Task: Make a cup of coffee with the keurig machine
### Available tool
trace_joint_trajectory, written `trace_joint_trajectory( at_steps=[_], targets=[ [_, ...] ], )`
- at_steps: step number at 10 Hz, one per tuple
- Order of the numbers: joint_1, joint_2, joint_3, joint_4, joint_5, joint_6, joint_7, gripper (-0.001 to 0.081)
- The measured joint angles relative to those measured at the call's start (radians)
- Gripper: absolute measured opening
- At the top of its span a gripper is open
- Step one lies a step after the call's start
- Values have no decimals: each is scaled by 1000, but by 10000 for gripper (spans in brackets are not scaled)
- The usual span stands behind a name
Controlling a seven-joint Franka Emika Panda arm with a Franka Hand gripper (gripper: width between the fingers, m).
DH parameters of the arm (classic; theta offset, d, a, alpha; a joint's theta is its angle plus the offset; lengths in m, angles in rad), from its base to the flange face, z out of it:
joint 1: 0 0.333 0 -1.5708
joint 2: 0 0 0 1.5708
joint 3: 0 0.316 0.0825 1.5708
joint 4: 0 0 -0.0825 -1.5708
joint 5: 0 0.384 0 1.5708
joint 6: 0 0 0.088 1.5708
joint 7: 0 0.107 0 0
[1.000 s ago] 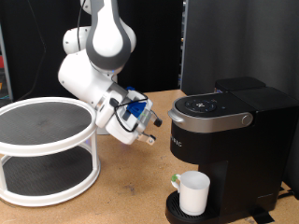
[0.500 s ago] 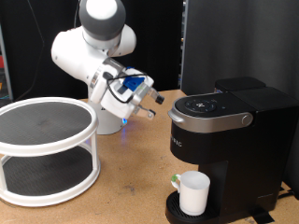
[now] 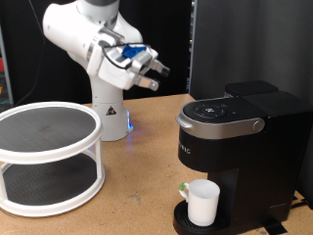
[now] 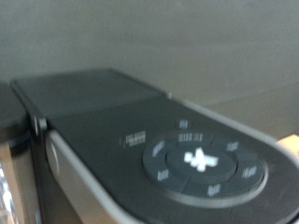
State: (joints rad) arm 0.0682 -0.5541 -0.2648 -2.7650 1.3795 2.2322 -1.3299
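The black keurig machine (image 3: 235,147) stands at the exterior view's right, lid closed, with a silver-grey band and a round button panel on top. The white cup (image 3: 201,202) sits on its drip tray under the spout. My gripper (image 3: 158,77) hangs in the air above and to the left of the machine, fingers pointing toward it, with nothing seen between them. The wrist view shows the machine's top (image 4: 159,140) and its round button panel (image 4: 201,161), blurred; the fingers do not show there.
A white two-tier round rack (image 3: 47,157) with dark mesh shelves stands at the exterior view's left on the wooden table (image 3: 137,191). The arm's white base (image 3: 110,116) stands behind it. A black curtain fills the background.
The arm has swung up and back: the gripper rose from low beside the machine's front to well above table height, left of the machine's top.
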Motion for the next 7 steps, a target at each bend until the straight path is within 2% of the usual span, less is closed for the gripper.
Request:
trace_joint_trajectory(
  at_steps=[3,5,6,7],
  targets=[
    [-40,-83,-26,16,-115,-97,137,805],
    [-38,-79,-18,17,-114,-88,135,805],
    [-36,-78,6,26,-118,-64,120,805],
    [-34,-77,46,46,-188,-42,112,805]
  ],
)
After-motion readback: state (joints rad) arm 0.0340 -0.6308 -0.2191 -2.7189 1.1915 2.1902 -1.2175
